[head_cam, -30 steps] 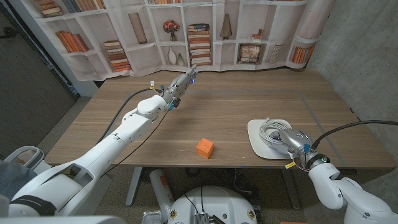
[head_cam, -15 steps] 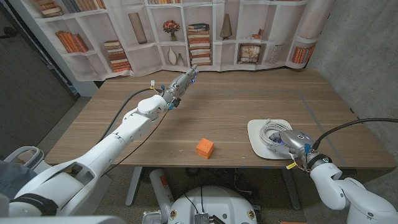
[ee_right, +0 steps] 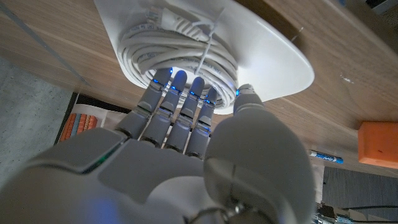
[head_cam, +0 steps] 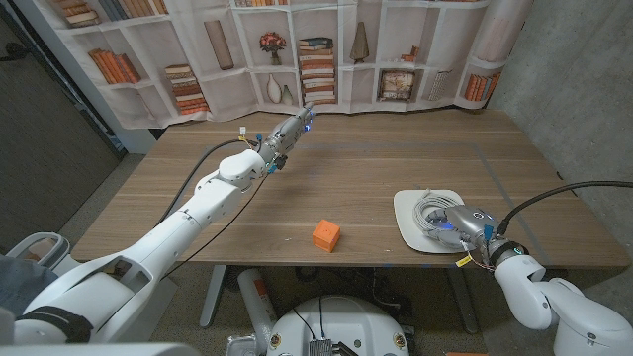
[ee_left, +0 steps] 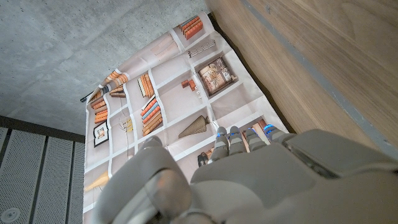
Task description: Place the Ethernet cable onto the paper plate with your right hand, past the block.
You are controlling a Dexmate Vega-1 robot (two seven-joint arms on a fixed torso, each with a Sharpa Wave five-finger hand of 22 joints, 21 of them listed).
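Note:
The white Ethernet cable (head_cam: 431, 210) lies coiled on the white paper plate (head_cam: 407, 229) at the table's near right. My right hand (head_cam: 466, 224) is at the plate's near right rim, fingers part closed at the cable coil. In the right wrist view the fingertips (ee_right: 177, 79) reach the edge of the cable coil (ee_right: 177, 40) on the plate (ee_right: 277, 62). The orange block (head_cam: 325, 235) stands left of the plate, also seen as an orange block (ee_right: 377, 143) past the hand. My left hand (head_cam: 290, 130) hangs over the far middle of the table, fingers straight and holding nothing.
The wooden table (head_cam: 376, 163) stretches between the block and the left arm. A printed bookshelf backdrop (head_cam: 316, 54) hangs behind the far edge. The near table edge runs just below the plate and my right hand.
My right hand has opened slightly wider but barely moved. The cable, block and left arm are unmoved.

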